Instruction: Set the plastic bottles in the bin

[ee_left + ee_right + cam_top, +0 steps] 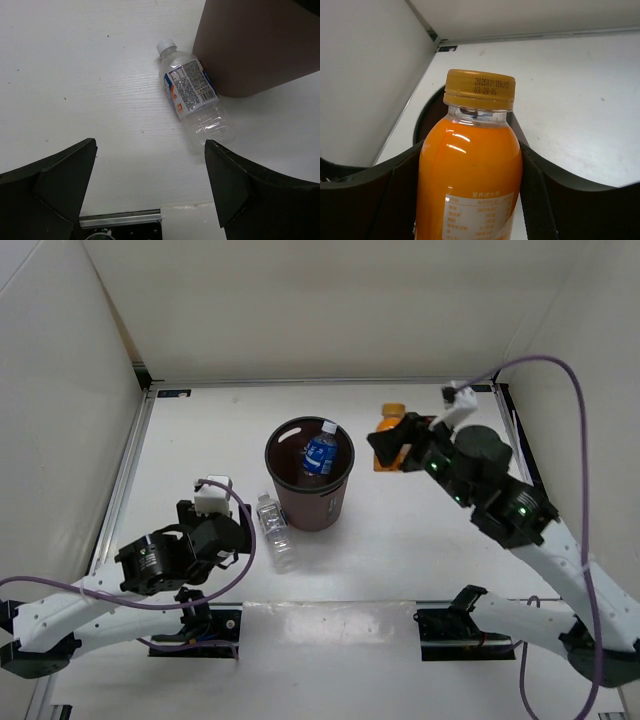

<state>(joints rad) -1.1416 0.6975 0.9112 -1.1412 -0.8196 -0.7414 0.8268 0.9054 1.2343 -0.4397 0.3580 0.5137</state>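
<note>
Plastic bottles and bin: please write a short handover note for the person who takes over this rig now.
Left gripper: open, over the table and facing the clear white-capped bottle, which lies on its side close beside the bin.
Right gripper: shut on the orange bottle, to the right of the bin.
Done: the blue-label bottle is inside the bin.
Left: put the orange bottle in, then the clear one. No other bottle shows in these views.

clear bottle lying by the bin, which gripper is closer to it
Left. The left gripper is open just short of the clear bottle, which lies beside the bin. The right gripper is on the bin's other side, closed on the orange bottle.
</note>
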